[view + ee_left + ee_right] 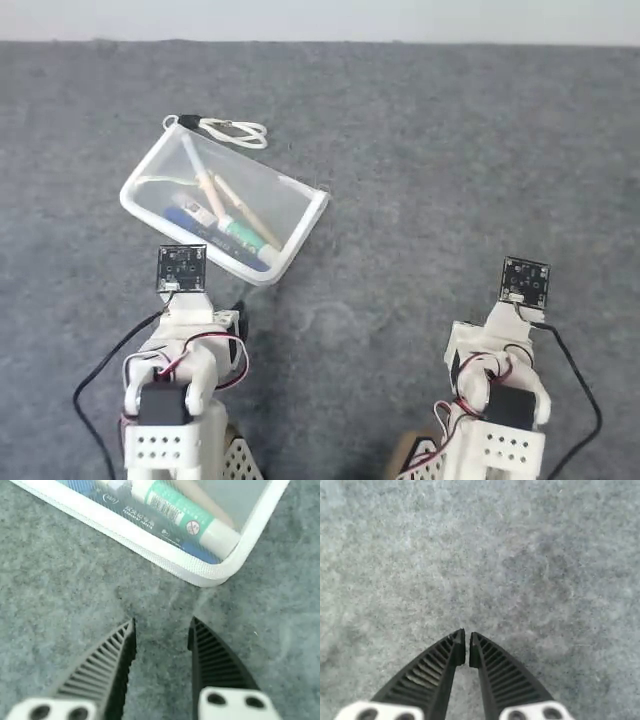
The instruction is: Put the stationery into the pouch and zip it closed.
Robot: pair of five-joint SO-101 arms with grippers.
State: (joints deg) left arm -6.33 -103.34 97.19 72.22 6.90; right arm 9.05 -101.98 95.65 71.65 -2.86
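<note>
The pouch (288,205) is clear plastic with a white rim. In my left wrist view one rounded corner of it (210,576) lies just beyond my left claw (162,622), near the claw but not touching it. This claw is parted by about one finger's width and holds nothing, with only grey carpet (60,595) under it.

Inside the pouch, close to that corner, lies a green-and-white tube (175,512) with a barcode, small dark print and a round red sign (the letters are too small for me to read). Beside it, against the rim, is a blue pen (202,554) with white writing that I also cannot read. Deeper inside the pouch are wooden pencils (240,205). A white cord (235,130) lies on the carpet at the far end of the pouch.

My right claw (467,640) is well apart from the pouch, on my right of it. Its tips almost touch and it grips nothing. All around the pouch the carpet is flat.
</note>
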